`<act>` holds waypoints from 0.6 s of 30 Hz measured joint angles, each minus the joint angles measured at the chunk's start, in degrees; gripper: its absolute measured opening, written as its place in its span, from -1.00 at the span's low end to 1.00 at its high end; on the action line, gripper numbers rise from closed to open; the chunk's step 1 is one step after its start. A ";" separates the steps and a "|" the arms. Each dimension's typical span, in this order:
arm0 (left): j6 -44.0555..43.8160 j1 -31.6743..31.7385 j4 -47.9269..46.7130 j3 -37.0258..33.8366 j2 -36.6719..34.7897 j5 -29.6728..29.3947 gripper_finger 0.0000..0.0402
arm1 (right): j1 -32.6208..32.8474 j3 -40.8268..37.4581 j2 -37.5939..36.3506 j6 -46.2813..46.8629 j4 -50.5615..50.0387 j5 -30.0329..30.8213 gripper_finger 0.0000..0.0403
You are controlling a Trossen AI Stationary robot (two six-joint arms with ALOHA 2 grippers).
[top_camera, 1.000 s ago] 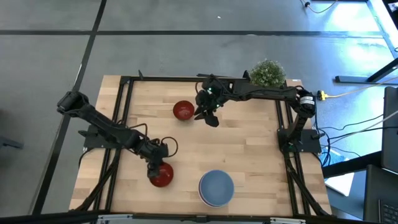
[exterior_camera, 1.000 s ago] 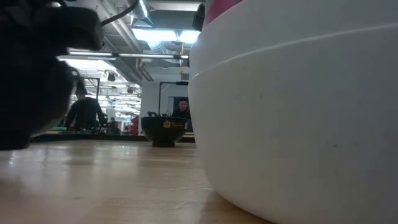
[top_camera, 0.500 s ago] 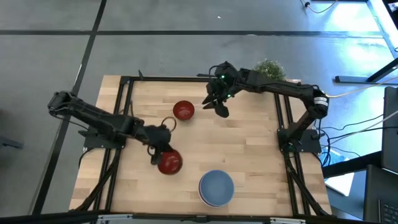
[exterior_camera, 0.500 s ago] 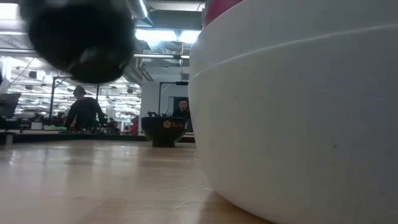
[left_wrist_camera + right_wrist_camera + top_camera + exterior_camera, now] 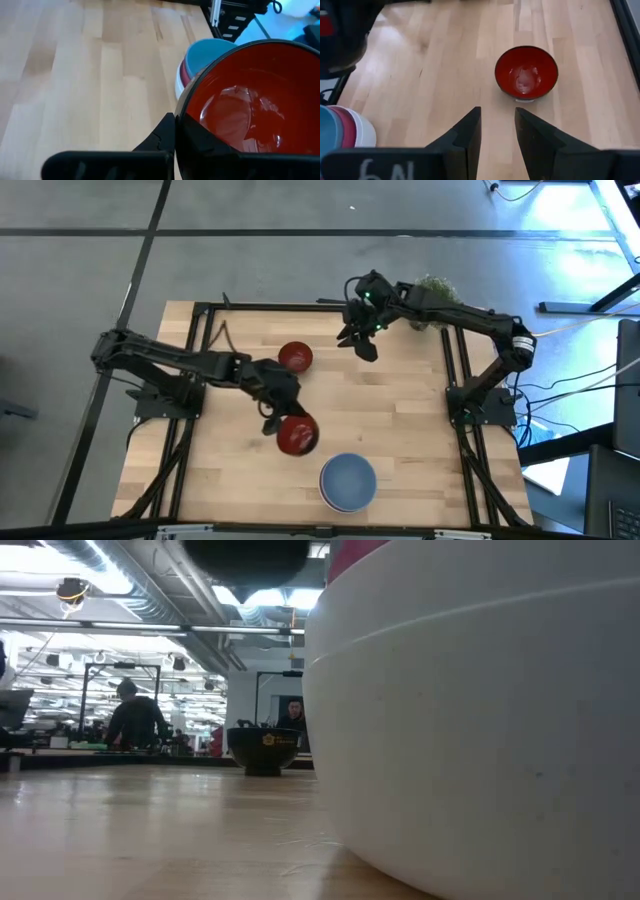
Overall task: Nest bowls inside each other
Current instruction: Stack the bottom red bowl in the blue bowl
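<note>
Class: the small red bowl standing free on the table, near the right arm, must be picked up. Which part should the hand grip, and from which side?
Grip the rim of the free red bowl, one finger inside and one outside, coming from above. It sits upright, mouth open, empty, with clear table around it. The right hand hovers open nearby.

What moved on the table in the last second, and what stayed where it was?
The left gripper, shut on a dark red bowl, carried it across toward the blue-topped stack. The right gripper, open, pulled back toward the potted plant. The second red bowl and the stack stayed put.
</note>
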 joint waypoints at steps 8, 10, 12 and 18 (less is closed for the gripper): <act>0.67 1.24 0.47 9.31 11.53 1.50 -1.00 | -4.87 -3.11 -0.48 -4.67 0.32 -8.60 -0.40; 0.67 1.54 0.35 11.07 13.58 1.62 -1.00 | -5.76 -6.97 -1.50 -5.91 2.51 -9.49 -0.40; 0.68 1.77 0.54 12.57 15.06 1.66 -1.00 | -6.46 -11.98 -3.35 -6.06 6.30 -9.88 -0.41; 0.37 2.98 2.35 14.80 16.63 2.44 -1.00 | -7.34 -28.78 -13.58 -3.62 20.91 -13.02 -0.52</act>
